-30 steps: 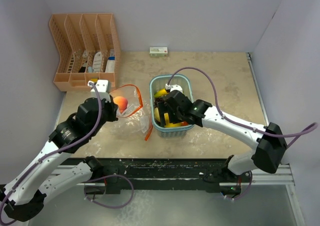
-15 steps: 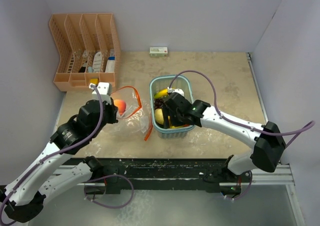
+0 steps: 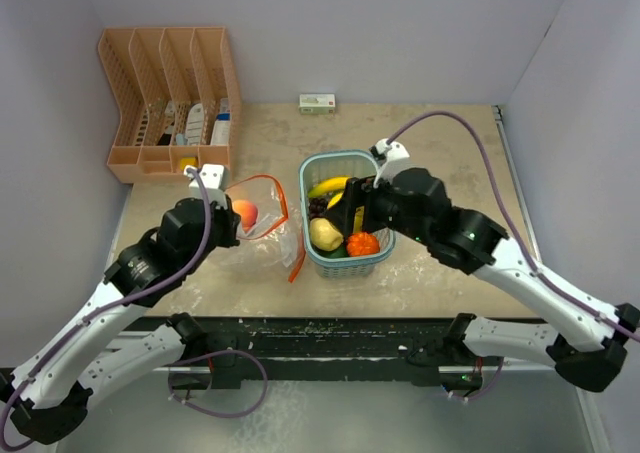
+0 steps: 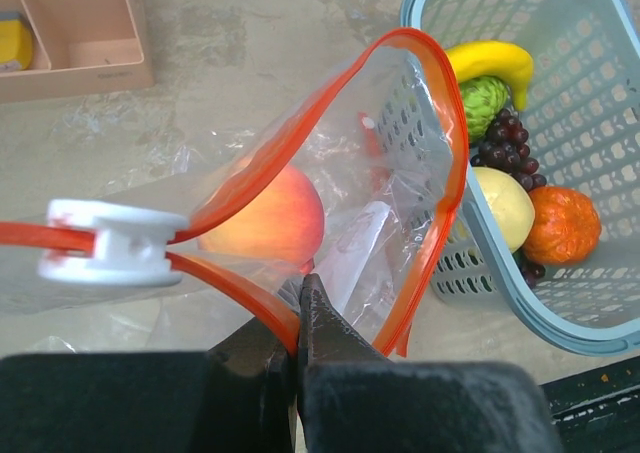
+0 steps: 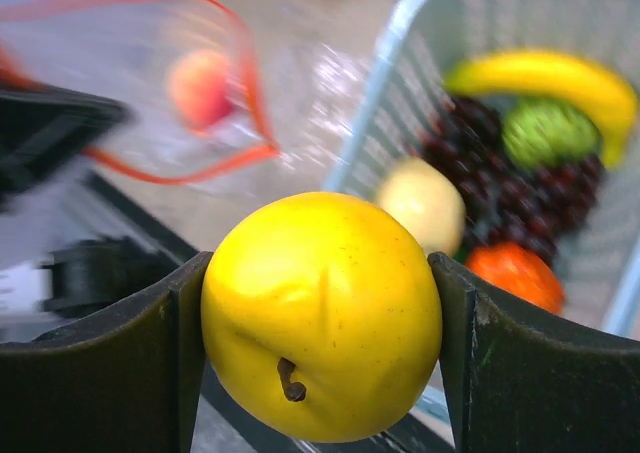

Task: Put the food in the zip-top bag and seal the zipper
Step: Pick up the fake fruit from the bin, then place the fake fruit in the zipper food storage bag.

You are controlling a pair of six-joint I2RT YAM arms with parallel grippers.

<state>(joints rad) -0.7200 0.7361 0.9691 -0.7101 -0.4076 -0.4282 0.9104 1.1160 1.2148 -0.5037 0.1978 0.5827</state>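
On the beige mottled table (image 3: 450, 173), near its middle, a light blue plastic mesh basket (image 3: 304, 188) with a yellow banana (image 4: 492, 61), dark red grape bunch (image 4: 505, 143), pale yellow round fruit (image 4: 503, 205) and small orange piece (image 4: 563, 225) inside. Between basket and the table's left edge, a crinkly clear zip-top bag (image 4: 400, 173), mouth agape, with a pink-yellow peach (image 4: 275, 223) inside. Right claw (image 5: 320, 313) over the basket, grasping a bright yellow round fruit (image 5: 320, 293) between both fingers; left claw (image 4: 297, 318) clenched on the bag's thin orange-red zipper strip (image 4: 445, 143).
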